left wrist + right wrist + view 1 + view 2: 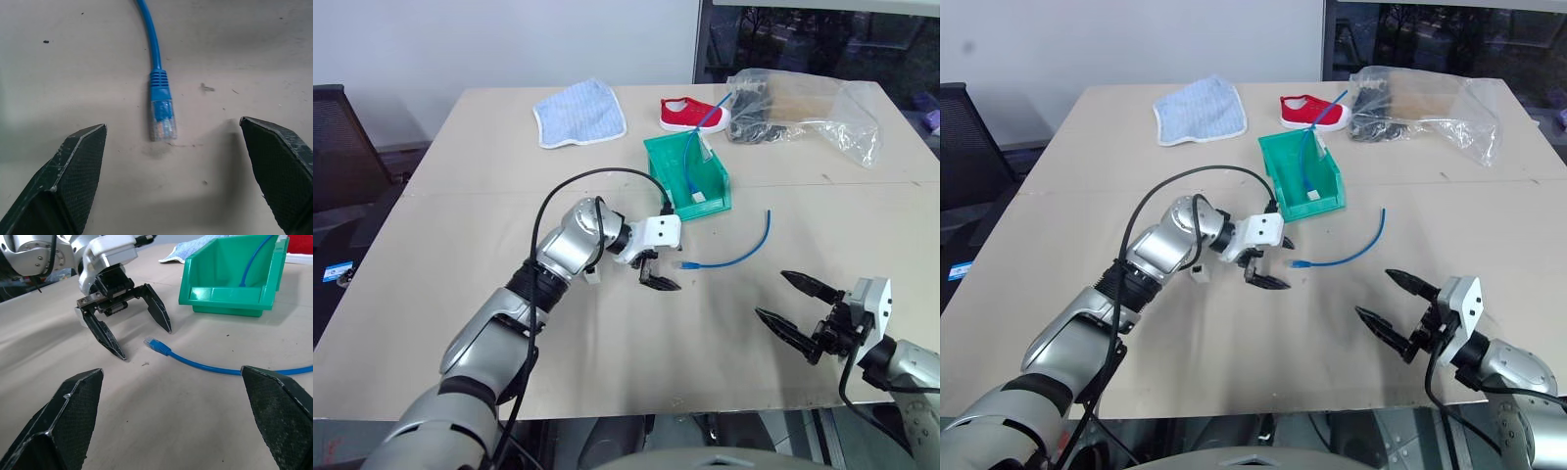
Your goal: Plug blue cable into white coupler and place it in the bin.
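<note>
Two grippers with jaws apart, left gripper (659, 275) beside blue cable (741, 252) plug, right gripper (796, 305) empty

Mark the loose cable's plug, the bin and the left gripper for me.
plug (162, 120): left wrist view, on its clear tip.
bin (714, 195): left eye view, on its right wall.
left gripper (139, 335): right wrist view, midway between the fingertips.

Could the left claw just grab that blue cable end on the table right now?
Probably yes. The left gripper hangs open just short of the cable's plug, with only bare table between them.
</note>
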Controlling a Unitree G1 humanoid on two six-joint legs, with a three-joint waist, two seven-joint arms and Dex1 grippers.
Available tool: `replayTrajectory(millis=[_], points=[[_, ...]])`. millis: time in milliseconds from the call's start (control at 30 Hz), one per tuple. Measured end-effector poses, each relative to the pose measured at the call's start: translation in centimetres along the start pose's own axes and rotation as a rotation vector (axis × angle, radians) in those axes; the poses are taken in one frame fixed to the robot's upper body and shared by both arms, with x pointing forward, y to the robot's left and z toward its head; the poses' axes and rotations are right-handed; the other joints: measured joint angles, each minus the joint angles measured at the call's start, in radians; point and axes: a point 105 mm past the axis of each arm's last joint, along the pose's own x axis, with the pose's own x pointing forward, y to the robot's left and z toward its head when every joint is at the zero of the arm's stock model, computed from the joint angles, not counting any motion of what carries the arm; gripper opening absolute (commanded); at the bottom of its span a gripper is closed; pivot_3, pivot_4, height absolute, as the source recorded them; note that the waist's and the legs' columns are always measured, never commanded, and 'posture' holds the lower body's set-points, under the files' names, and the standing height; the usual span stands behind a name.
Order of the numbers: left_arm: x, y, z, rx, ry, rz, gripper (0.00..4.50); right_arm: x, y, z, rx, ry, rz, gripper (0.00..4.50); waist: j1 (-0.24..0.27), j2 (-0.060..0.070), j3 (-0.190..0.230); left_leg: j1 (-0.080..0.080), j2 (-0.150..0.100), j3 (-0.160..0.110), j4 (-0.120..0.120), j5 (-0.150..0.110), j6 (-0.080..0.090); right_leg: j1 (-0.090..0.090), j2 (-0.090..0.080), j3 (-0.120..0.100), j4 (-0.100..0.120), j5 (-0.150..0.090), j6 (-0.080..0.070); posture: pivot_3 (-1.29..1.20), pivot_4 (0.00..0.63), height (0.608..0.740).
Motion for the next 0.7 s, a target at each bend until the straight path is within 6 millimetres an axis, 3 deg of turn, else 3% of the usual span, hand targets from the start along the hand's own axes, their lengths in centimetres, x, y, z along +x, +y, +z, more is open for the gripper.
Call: replayTrajectory(millis=[233, 500, 567, 700], points=[[0.6, 0.0, 0.3, -0.002, -0.016, -0.003, 4.5, -0.2, 0.2, -0.1, -0.023, 0.002, -0.006, 4.44, 0.001, 0.0, 0.0, 0.0, 0.0, 0.0, 0.0, -0.002, 0.003, 0.0, 0.0, 0.0, 0.001, 0.0, 0.0, 0.0, 0.15, 0.74], [0.6, 0.0, 0.3, -0.007, -0.018, -0.011, 0.62, -0.3, 0.1, -0.1, -0.037, 0.004, -0.02, 4.5, 0.001, 0.0, 0.0, 0.0, 0.0, 0.0, 0.0, 0.0, 0.0, 0.0, 0.0, 0.0, 0.0, 0.0, 0.0, 0.0, 0.15, 0.74], [0.6, 0.0, 0.4, -0.009, -0.022, -0.015, 0.01, -0.2, 0.1, -0.3, -0.012, 0.01, -0.028, 4.5, 0.001, 0.0, 0.0, 0.0, 0.0, 0.0, 0.0, 0.0, 0.0, 0.0, 0.0, 0.0, 0.001, 0.0, 0.0, 0.0, 0.15, 0.74], [0.4, -0.3, 1.8, -0.071, -0.119, -0.042, 0.01, 0.2, 1.6, -0.9, 0.212, 0.032, -0.02, 4.5, 0.001, 0.0, 0.0, 0.0, 0.0, -0.002, 0.0, -0.001, 0.001, 0.0, -0.001, -0.001, 0.0, 0.0, 0.0, 0.0, 0.15, 0.74]])
